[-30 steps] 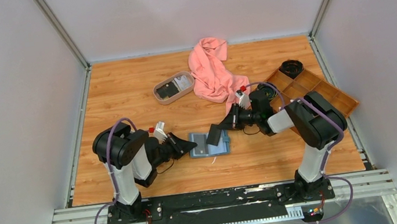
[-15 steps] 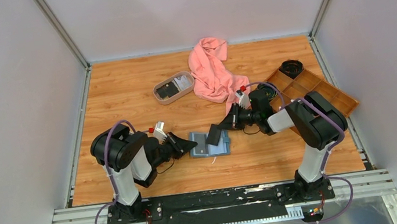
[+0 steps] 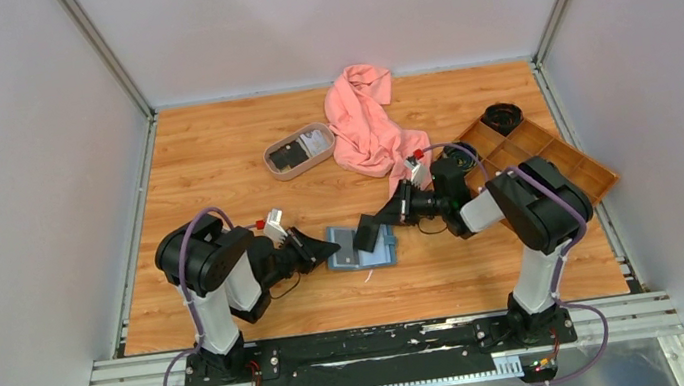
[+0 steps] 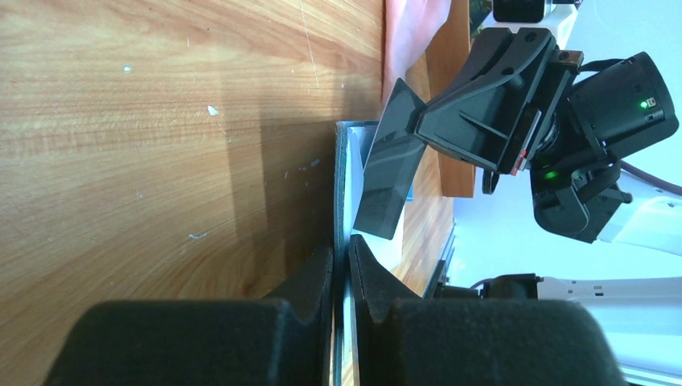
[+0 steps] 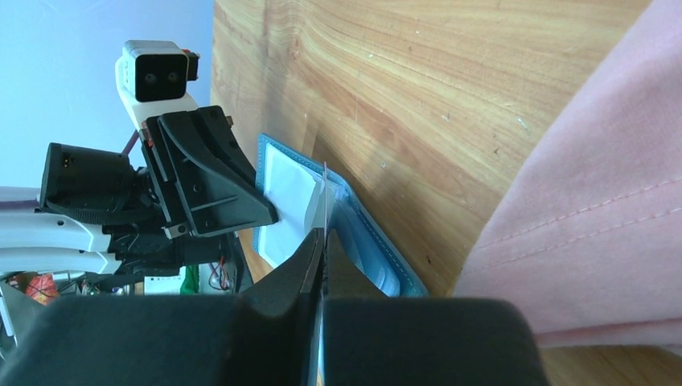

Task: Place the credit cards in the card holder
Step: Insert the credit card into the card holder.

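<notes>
Top external view, near to far: at the table's middle the left gripper (image 3: 330,248) is pinched shut on the 9 o'clock edge of the open card holder (image 3: 347,258). The right gripper (image 3: 385,219) clamps a black card (image 3: 369,236) tilted over the holder, not yet pocketed. Further cards (image 3: 291,157) lie in the oval tray (image 3: 271,170) toward 11 o'clock, so most of the job looks undone.

My left gripper (image 4: 340,251), matt black plastic; table (image 3: 212,161) of scuffed wood grain; glossy black credit card (image 4: 390,181); smooth stitched card holder (image 5: 285,197); pink cloth (image 3: 364,129).
</notes>
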